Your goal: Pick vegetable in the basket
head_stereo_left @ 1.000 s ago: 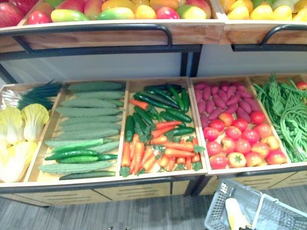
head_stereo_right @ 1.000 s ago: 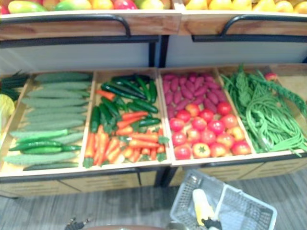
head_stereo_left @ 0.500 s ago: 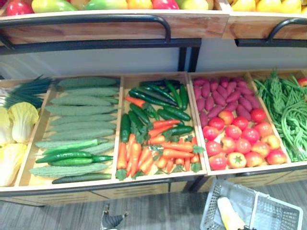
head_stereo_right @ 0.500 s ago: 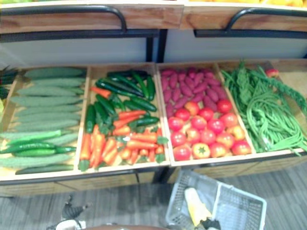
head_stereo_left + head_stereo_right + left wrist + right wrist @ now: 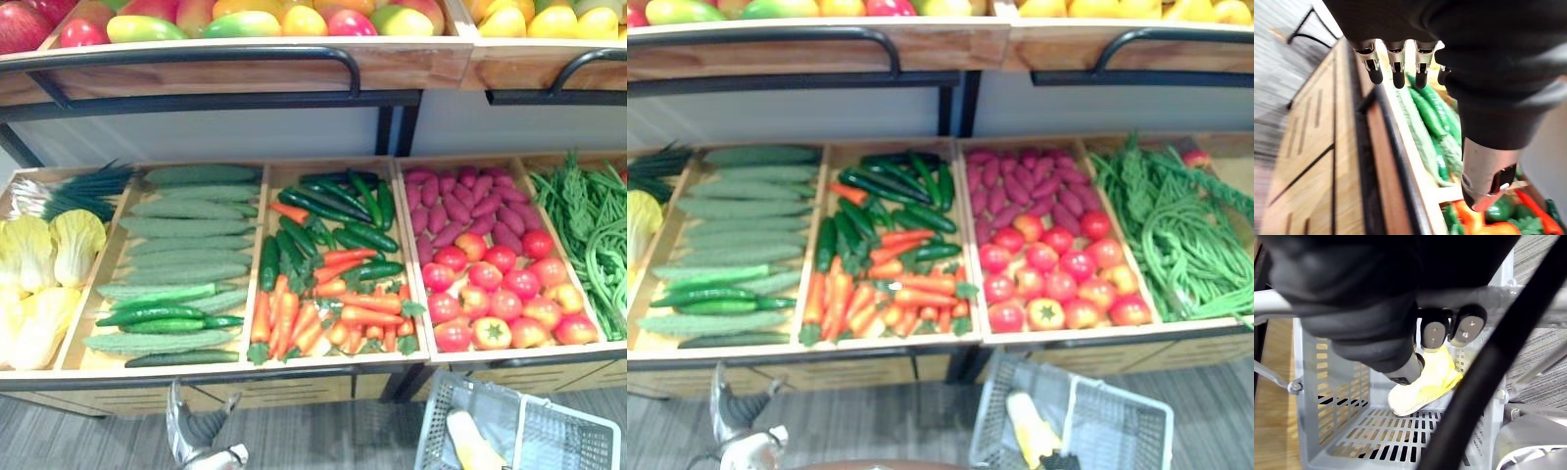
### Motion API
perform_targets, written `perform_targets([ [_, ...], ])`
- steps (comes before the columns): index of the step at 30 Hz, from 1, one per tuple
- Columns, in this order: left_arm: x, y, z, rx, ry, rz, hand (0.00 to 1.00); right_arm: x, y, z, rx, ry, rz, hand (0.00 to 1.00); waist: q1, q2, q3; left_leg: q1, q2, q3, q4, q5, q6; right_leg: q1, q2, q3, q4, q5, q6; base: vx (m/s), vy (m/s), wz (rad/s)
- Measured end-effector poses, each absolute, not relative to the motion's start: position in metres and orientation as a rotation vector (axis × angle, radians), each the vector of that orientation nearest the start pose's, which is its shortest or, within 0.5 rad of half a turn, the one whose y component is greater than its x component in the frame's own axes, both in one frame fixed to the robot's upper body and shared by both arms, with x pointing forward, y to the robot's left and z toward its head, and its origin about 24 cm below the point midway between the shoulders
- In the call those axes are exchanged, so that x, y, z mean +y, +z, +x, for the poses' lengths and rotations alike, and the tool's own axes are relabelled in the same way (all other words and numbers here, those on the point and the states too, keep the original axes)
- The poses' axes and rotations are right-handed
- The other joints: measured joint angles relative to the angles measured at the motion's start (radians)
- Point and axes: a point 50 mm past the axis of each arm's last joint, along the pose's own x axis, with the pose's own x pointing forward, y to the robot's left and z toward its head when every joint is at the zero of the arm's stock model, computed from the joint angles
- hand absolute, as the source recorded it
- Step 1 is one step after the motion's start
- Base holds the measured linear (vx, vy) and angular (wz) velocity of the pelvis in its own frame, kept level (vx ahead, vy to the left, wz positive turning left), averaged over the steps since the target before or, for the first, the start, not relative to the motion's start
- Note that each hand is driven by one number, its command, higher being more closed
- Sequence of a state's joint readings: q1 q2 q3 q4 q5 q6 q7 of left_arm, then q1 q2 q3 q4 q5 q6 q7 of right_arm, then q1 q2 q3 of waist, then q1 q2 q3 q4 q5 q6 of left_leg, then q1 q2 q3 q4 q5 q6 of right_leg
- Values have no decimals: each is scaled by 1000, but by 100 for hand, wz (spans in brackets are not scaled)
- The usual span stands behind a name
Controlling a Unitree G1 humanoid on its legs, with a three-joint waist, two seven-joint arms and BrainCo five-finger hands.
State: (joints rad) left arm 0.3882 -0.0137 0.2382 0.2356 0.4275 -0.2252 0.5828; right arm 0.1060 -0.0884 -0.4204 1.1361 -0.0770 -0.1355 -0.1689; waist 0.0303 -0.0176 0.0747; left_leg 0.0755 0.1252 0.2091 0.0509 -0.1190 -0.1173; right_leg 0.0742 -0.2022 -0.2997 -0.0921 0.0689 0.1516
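Note:
A grey plastic basket [image 5: 438, 423] hangs low at the right, in front of the stand, with a pale yellow vegetable [image 5: 470, 443] lying in it. In the right wrist view my right hand [image 5: 1435, 334] has its fingers curled round the basket's grey handle [image 5: 1273, 301], above the yellow vegetable [image 5: 1425, 382]. My left hand [image 5: 196, 439] is low at the front, just below the crate of cucumbers [image 5: 181, 257]. Its fingers [image 5: 1396, 66] are straight and hold nothing, pointing over the crate's front edge at the cucumbers [image 5: 1430, 112].
The wooden stand [image 5: 294, 367] holds crates of cabbage [image 5: 39, 279], green peppers with carrots [image 5: 328, 304], sweet potatoes with tomatoes [image 5: 495, 294] and green beans [image 5: 593, 230]. An upper shelf [image 5: 245, 64] of fruit with a black rail overhangs the back. Grey floor lies below.
My left hand has come up into view at the bottom, nearing the stand's front edge below the cucumbers. The camera has shifted a little. The basket stays in my right hand.

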Motion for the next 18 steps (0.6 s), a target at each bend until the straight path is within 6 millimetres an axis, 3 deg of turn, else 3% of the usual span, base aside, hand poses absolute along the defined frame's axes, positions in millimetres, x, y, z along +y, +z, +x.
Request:
perform_targets([
  [10,259,29,162,-98,670,817,0,-246,-157,66,1083,-506,-95,100,-15,20,-29,16,8,73,-14,-11,-7,-40,14,75,-6,6,-7,2,-3,-21],
  [13,261,42,170,-169,643,859,0,-250,-156,66,1079,-504,-100,100,-33,30,-37,18,5,89,-13,-18,-5,-50,15,93,-9,12,-10,18,3,-23],
  [18,262,49,185,-216,400,1005,0,-254,-155,66,1074,-511,-95,100,-54,37,-41,40,3,118,-7,-31,-2,-53,17,137,-10,16,-13,3,-4,-25],
])
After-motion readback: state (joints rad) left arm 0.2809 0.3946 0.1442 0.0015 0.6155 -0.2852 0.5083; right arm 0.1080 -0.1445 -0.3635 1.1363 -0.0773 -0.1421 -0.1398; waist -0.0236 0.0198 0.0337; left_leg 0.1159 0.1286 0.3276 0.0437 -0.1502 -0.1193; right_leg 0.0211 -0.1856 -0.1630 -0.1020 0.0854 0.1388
